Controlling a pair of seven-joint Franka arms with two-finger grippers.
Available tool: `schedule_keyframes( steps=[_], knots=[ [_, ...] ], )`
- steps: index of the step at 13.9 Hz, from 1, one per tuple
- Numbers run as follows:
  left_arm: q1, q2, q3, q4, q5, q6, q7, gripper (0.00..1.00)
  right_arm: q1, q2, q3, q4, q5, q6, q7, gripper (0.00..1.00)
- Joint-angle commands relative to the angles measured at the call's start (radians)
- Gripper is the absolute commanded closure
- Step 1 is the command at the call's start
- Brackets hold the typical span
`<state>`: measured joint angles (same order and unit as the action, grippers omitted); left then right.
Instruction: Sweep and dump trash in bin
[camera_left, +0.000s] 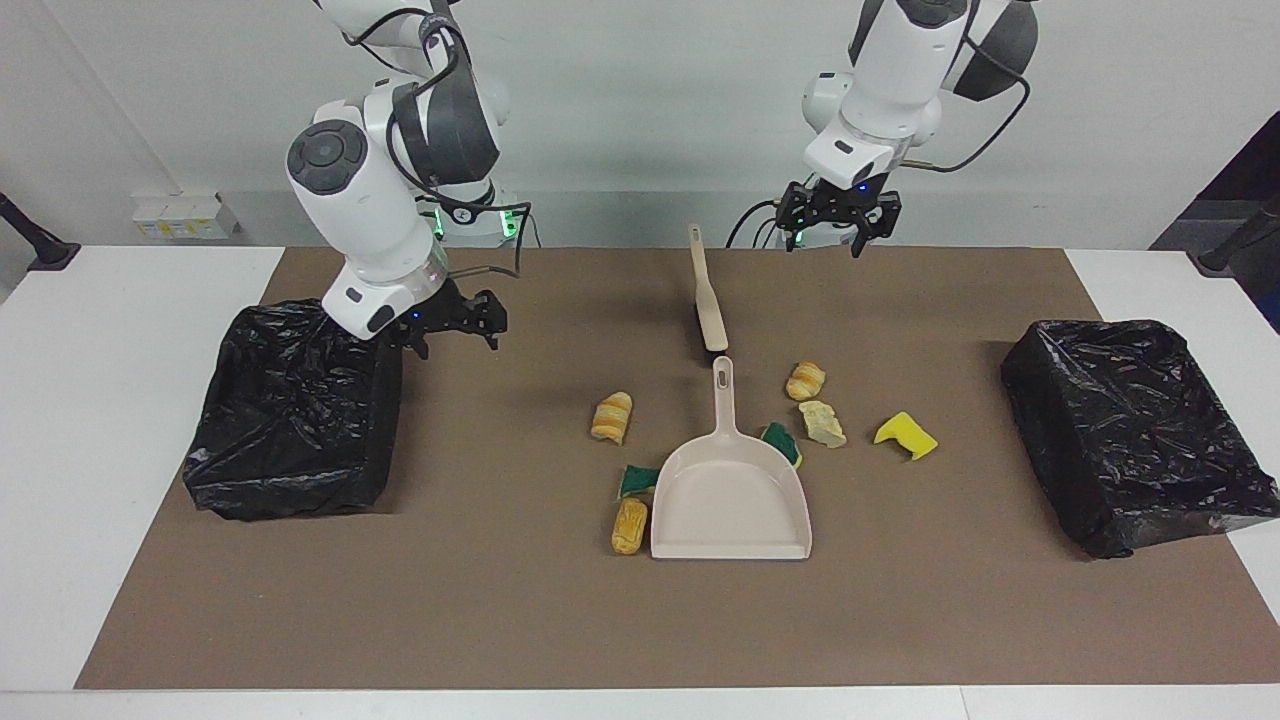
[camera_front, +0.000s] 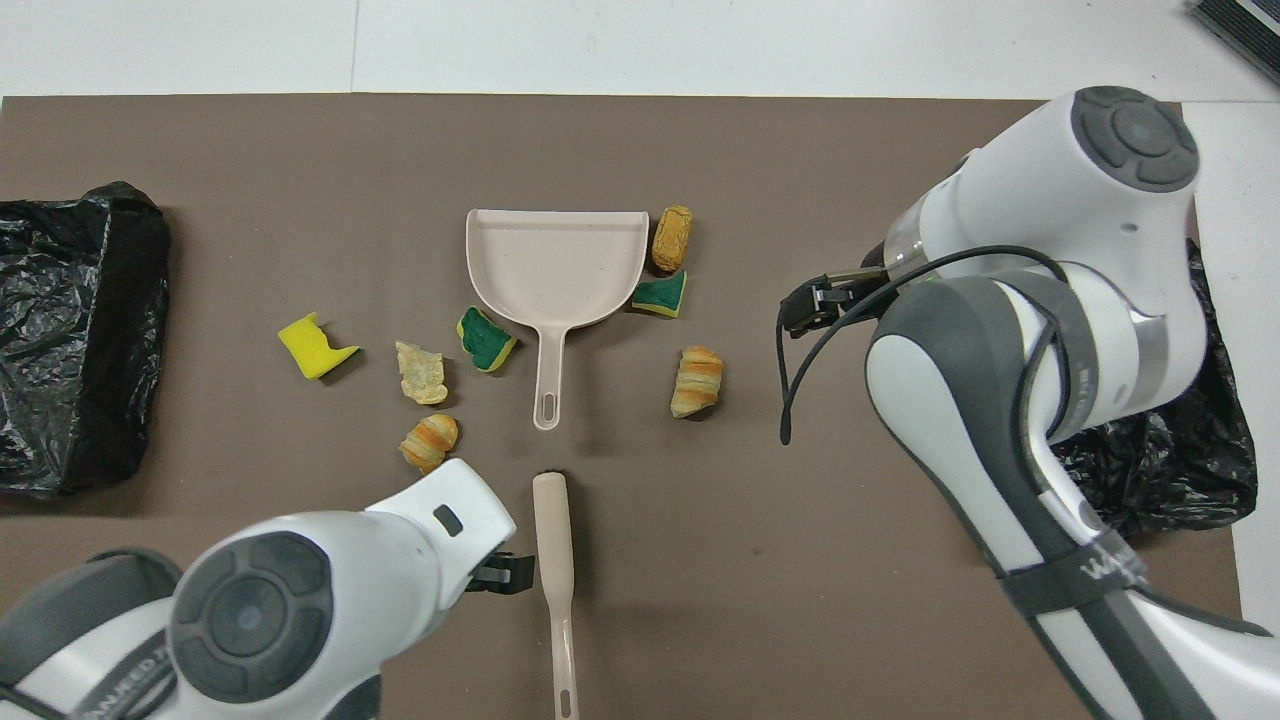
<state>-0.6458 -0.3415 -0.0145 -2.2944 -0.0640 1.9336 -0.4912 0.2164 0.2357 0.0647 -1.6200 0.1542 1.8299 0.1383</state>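
Both claws open, holding nothing: left claw (camera_left: 828, 222) up beside brush (camera_left: 706, 298), right claw (camera_left: 462, 322) beside bin (camera_left: 290, 415). Trash (camera_left: 611, 417) around dustpan (camera_left: 730, 497).

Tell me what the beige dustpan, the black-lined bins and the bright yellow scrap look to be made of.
The beige dustpan looks like moulded plastic with a matte, even finish and a hanging slot in its handle. Both black-lined bins wear thin plastic film, crinkled and glossy; what is underneath is hidden. The bright yellow scrap looks like sponge foam, dull, with a cut-out notch.
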Motion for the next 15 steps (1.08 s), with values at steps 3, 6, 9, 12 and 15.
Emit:
schedule_keyframes(
  steps=[3,6,9,12,15],
  knots=[
    [-0.202,-0.002,0.018,-0.224,0.013,0.247,-0.168,0.0,0.096,0.051,0.001,0.018,0.011,0.081,0.151,0.0],
    [-0.279,0.036,0.018,-0.286,0.013,0.349,-0.211,0.0,0.136,0.079,0.001,0.02,0.016,0.138,0.224,0.0],
    [-0.324,0.093,0.018,-0.295,0.013,0.379,-0.239,0.0,0.172,0.105,0.001,0.02,0.022,0.196,0.288,0.0],
    [-0.318,0.096,0.018,-0.298,0.013,0.384,-0.237,0.16,0.176,0.082,0.001,-0.053,0.054,0.296,0.271,0.0],
    [-0.31,0.11,0.019,-0.287,0.013,0.377,-0.227,0.64,0.187,0.068,0.001,-0.069,0.05,0.282,0.264,0.0]
  ],
)
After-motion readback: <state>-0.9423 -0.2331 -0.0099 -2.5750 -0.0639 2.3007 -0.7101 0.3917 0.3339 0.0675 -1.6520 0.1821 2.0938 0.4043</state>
